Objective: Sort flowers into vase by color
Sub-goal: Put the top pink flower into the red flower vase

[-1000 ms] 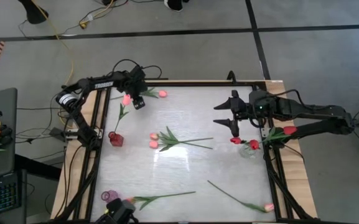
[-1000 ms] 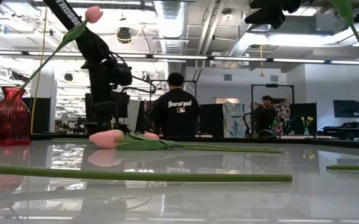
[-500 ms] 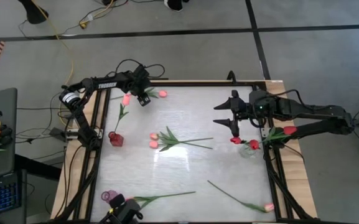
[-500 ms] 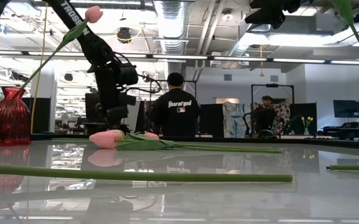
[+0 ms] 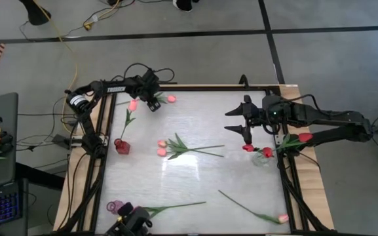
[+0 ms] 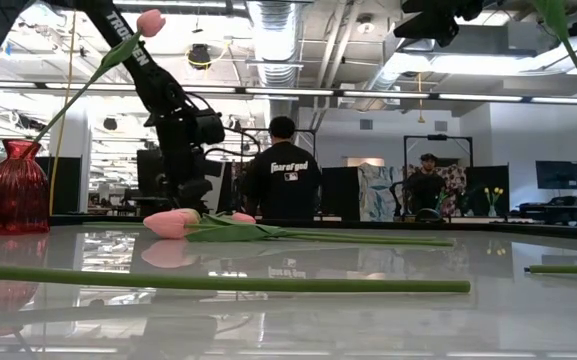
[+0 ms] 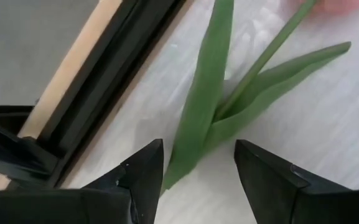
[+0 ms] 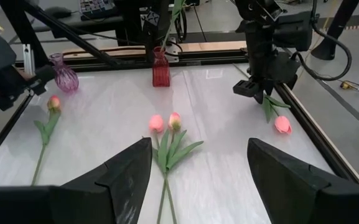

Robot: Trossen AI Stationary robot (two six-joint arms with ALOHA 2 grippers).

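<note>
Left hand sits low at the far-left corner of the glossy white counter, fingers spread apart, grasping nothing. Between and just ahead of its fingertips lie the green leaves and stem of a pale-pink tulip, bud pointing away from the hand toward the counter's middle; the stem shows close up in the left wrist view.

Right hand hangs above the right side of the counter, fingers wide apart, empty. Just beside it, toward the right edge, stands a clear glass vase with red tulips in it.

Near the left hand, along the left edge: a small red ribbed glass vase holding one pink tulip, leaning.

Between the two hands, mid-counter: two pale-pink tulips lying side by side, stems pointing toward the right hand.

Well apart from both hands, at the near edge: a tulip beside a purple glass vase, and another pink-budded tulip at the near right.
</note>
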